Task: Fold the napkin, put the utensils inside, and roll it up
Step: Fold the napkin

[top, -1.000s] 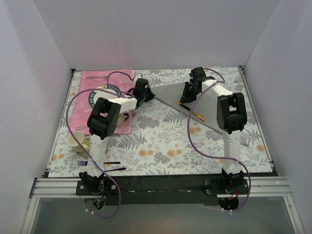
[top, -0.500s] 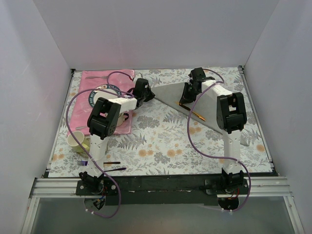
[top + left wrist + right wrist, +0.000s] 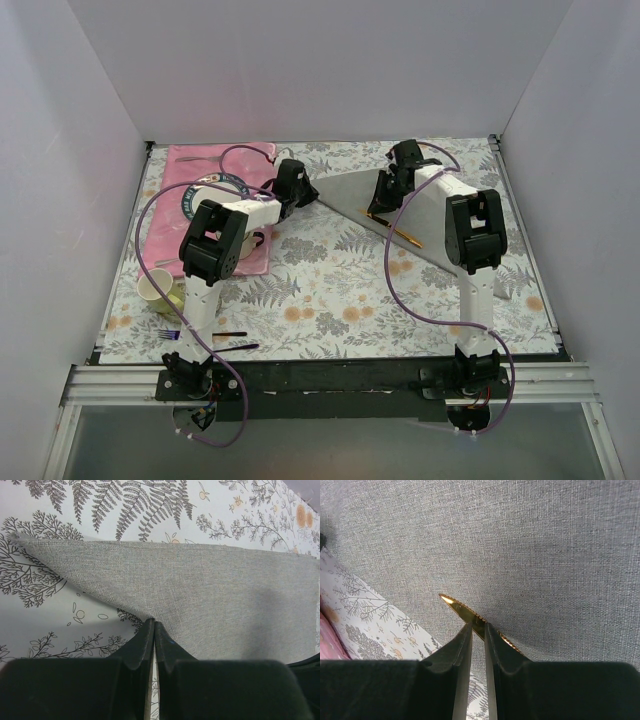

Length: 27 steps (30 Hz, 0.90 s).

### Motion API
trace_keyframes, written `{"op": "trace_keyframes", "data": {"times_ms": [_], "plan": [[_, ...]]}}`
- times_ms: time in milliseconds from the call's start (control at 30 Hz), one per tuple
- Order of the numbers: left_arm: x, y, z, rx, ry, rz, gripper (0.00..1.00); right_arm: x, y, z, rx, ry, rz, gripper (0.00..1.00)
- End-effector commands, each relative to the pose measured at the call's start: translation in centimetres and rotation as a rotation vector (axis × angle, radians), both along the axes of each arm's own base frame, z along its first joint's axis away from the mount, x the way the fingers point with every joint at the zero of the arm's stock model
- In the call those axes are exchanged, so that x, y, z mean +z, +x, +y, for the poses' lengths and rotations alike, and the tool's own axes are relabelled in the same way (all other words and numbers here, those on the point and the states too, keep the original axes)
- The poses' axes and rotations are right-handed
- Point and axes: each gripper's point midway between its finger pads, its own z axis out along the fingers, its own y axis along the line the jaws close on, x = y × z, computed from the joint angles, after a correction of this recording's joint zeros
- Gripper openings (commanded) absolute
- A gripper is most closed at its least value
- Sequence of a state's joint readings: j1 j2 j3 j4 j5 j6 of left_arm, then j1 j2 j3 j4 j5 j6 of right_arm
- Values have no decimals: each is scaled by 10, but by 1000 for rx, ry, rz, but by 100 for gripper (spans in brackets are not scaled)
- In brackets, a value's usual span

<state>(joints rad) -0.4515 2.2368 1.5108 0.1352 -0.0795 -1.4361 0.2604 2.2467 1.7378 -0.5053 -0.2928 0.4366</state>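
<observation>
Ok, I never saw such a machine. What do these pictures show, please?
A robot's left arm and right arm stand at the near edge of the table, each ending in a two-finger claw. The wide picture looks down from above; the other two come from a camera on each wrist. On it lie a grey napkin folded into a triangle, a pink placemat with a plate, a cup and a purple fork. The left claw is shut, pinching the napkin's edge. The right claw is shut just over a gold-coloured knife on the napkin.
</observation>
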Motion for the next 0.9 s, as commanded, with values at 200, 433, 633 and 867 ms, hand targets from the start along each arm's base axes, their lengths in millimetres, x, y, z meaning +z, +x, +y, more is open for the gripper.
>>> {"op": "trace_keyframes", "data": {"times_ms": [200, 433, 633, 867], "plan": [[42, 7, -11, -45, -41, -65, 0, 47, 0, -1, 23, 4, -47, 26], [79, 6, -27, -102, -28, -141, 0, 114, -7, -41, -68, -7, -129, 32], [114, -14, -76, -205, -4, -217, 0, 136, -45, -95, -132, -37, -155, 33], [112, -59, -138, -333, 7, -227, 0, 141, -76, -142, -213, -42, -171, 33]]}}
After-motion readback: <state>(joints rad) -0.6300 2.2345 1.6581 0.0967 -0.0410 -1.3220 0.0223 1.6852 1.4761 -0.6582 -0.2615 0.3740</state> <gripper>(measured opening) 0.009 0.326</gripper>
